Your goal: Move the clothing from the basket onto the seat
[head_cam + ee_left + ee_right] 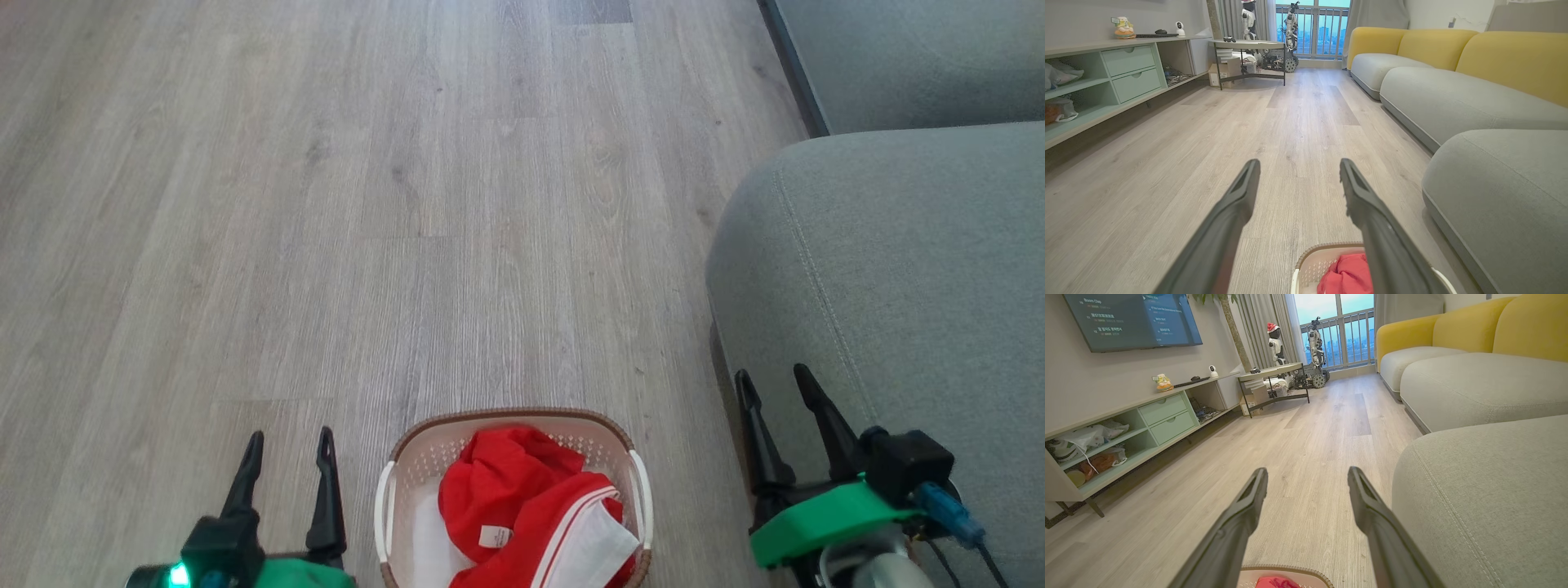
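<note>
Inside the basket (514, 415): red clothing (506, 490) heaped, none on the seat (898, 269) yet | seat lies right of the basket | my left gripper (291, 433) just left of the basket, fingers spread, empty, nearer I judge | my right gripper (771, 371) farther right, spread, empty.

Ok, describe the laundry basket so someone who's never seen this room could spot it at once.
Start at the big grey-green sofa seat on the right; on the pale wood floor just left of its rounded edge stands a small oval basket. It is cream-white plastic with perforated sides and a brown woven-look rim, and bright red clothing with white panels is heaped inside.
</note>
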